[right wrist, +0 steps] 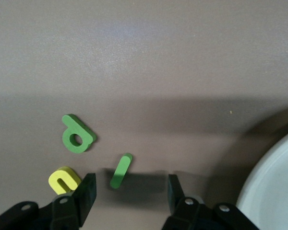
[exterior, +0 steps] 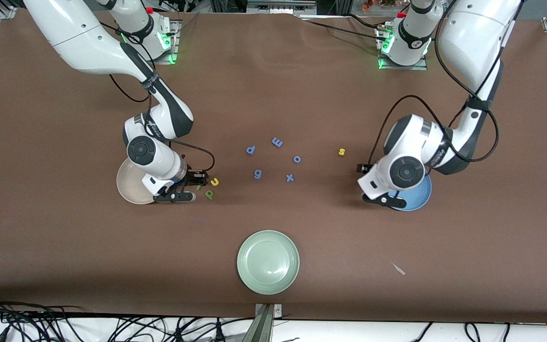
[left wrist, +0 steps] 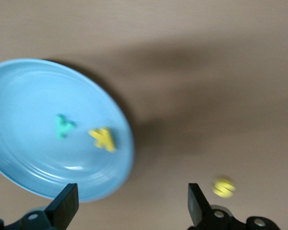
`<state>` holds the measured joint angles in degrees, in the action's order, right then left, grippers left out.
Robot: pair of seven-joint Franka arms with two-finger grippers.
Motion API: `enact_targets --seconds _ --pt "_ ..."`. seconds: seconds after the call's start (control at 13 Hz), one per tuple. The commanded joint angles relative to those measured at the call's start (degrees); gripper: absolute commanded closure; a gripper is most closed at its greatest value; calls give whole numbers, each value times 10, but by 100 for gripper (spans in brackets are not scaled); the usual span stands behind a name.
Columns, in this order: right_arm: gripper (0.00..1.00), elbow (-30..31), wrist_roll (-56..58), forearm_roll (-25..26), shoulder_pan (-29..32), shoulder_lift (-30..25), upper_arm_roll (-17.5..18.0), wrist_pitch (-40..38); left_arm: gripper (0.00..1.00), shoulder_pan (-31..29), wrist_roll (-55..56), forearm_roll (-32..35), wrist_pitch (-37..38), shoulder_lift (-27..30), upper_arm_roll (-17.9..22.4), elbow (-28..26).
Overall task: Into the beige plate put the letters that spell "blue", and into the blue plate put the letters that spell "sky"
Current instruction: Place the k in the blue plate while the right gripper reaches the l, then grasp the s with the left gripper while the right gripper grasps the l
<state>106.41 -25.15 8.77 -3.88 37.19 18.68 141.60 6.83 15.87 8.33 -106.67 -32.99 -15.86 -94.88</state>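
Blue plate (left wrist: 19,158) holds teal y (left wrist: 63,126) and yellow k (left wrist: 103,138); left gripper (left wrist: 129,207) above gapes empty; right gripper (right wrist: 127,191) part-open, empty, beside beige plate (right wrist: 273,191)

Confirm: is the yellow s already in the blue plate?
No. In the left wrist view the yellow s lies on the brown table beside the blue plate, which holds only the teal y and yellow k.

fingers (right wrist: 87,190) apart | l (right wrist: 121,170) between | b (right wrist: 77,134), u (right wrist: 64,179) beside | beige plate (right wrist: 273,191)
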Motion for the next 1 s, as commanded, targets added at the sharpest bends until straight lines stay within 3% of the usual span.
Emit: enact_targets --seconds 0.0,0.15,0.54,0.77,0.92 --pt "34 -10 -10 3 -3 11 1 6 0 -1 76 -19 -1 38 -43 -53" --pt "37 -9 -10 5 -9 17 0 10 0 -2 102 -19 -46 42 -71 -87" --pt "58 -9 -8 13 -10 19 -3 10 3 -3 98 -19 -251 45 -76 -226" --pt "77 -8 -4 20 -10 18 -7 10 25 0 96 -9 -267 45 -76 -245" --pt "93 -8 -2 20 -10 15 -9 6 30 4 95 -8 -273 43 -76 -246"
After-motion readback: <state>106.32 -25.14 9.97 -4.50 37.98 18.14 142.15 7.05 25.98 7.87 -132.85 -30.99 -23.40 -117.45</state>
